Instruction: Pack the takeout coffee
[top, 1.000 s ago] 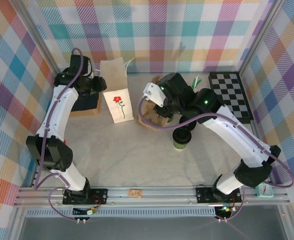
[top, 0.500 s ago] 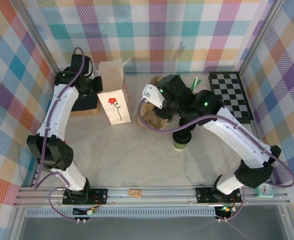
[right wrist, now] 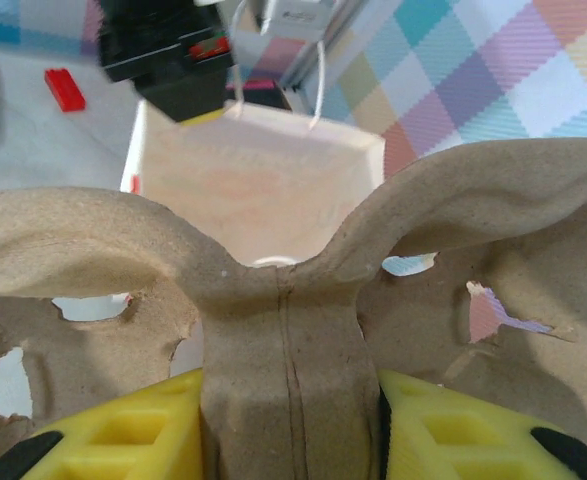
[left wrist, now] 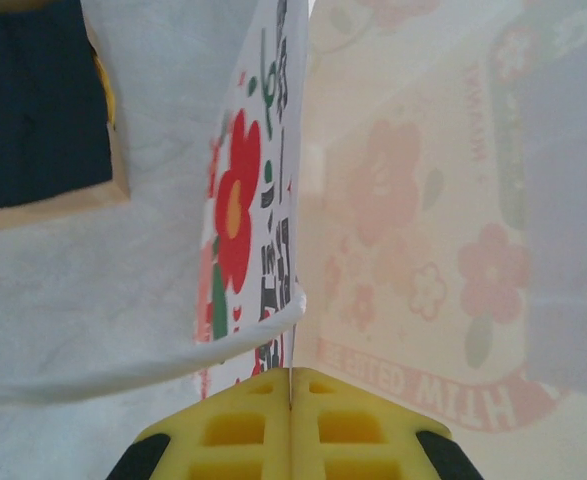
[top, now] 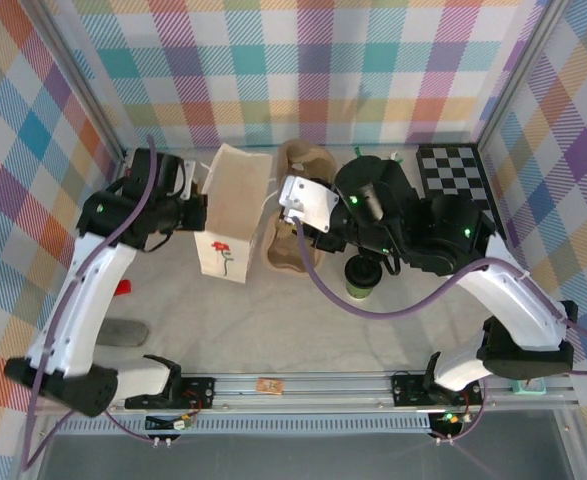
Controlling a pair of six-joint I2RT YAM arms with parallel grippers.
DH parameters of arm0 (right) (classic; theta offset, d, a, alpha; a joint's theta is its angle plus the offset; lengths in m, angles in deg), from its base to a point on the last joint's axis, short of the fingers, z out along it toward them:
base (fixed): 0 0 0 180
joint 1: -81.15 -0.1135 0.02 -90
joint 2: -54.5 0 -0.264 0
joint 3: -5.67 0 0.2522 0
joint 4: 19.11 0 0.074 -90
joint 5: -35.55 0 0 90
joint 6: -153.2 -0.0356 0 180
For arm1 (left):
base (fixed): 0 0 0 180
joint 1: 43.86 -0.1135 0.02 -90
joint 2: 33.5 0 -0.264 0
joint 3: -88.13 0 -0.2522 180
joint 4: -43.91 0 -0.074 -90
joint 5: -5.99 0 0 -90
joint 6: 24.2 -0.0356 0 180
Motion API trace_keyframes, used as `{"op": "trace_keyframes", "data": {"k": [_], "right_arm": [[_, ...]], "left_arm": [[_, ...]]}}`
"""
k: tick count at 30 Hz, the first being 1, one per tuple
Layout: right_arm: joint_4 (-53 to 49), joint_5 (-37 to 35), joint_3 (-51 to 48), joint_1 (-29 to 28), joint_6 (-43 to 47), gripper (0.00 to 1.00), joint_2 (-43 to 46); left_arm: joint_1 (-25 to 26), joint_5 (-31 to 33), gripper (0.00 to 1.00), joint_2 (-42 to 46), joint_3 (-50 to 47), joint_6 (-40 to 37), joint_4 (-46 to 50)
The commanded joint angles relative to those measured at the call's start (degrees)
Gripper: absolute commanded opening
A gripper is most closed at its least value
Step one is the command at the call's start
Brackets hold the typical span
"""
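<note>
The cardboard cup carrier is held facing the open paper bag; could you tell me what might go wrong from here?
The left jaws pinch just one thin wall of the paper bag, so a push from the cup carrier could pull it free or tear it.
The carrier's wings look about as wide as the bag's mouth and may snag its rim.
The takeout coffee stands close beside the right arm and could get knocked over.

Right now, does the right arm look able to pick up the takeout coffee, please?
Probably not yet. The takeout coffee stands close beneath that arm, but the right fingers are clamped on the middle ridge of the cardboard carrier, so they would need to let that go first.
</note>
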Motion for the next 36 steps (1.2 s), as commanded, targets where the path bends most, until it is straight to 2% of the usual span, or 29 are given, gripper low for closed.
{"op": "trace_keyframes", "data": {"k": [1, 5, 11, 16, 23, 29, 36], "right_arm": [[0.53, 2.87, 4.15, -0.21, 1.75, 0.41, -2.75], [1.90, 4.14, 10.51, -0.27, 2.19, 0.42, -7.85], [2.65, 8.00, 18.89, -0.82, 0.94, 0.43, -15.21], [3.98, 11.43, 19.87, -0.91, -2.00, 0.43, -19.11], [5.56, 12.06, 17.49, -0.82, -8.67, 0.43, -21.42], [4.99, 18.67, 13.98, 0.89, -12.46, 0.43, -21.93], [-0.14, 32.19, 13.37, 5.85, -17.72, 0.43, -22.08]], "left_arm": [[2.46, 1.80, 0.00, 4.13, -3.03, 1.01, 3.27], [4.76, 4.00, 0.00, 9.22, -7.20, 2.99, 4.71], [5.73, 3.45, 0.00, 12.68, -9.98, 5.20, 6.63], [6.29, 2.15, 0.00, 14.06, -11.05, 6.74, 6.82], [6.38, 1.23, 0.00, 15.55, -12.00, 8.33, 6.03], [6.43, 0.62, 0.00, 16.36, -13.41, 8.46, 5.41], [6.47, 0.29, 0.00, 16.55, -13.35, 8.37, 5.41]]}}
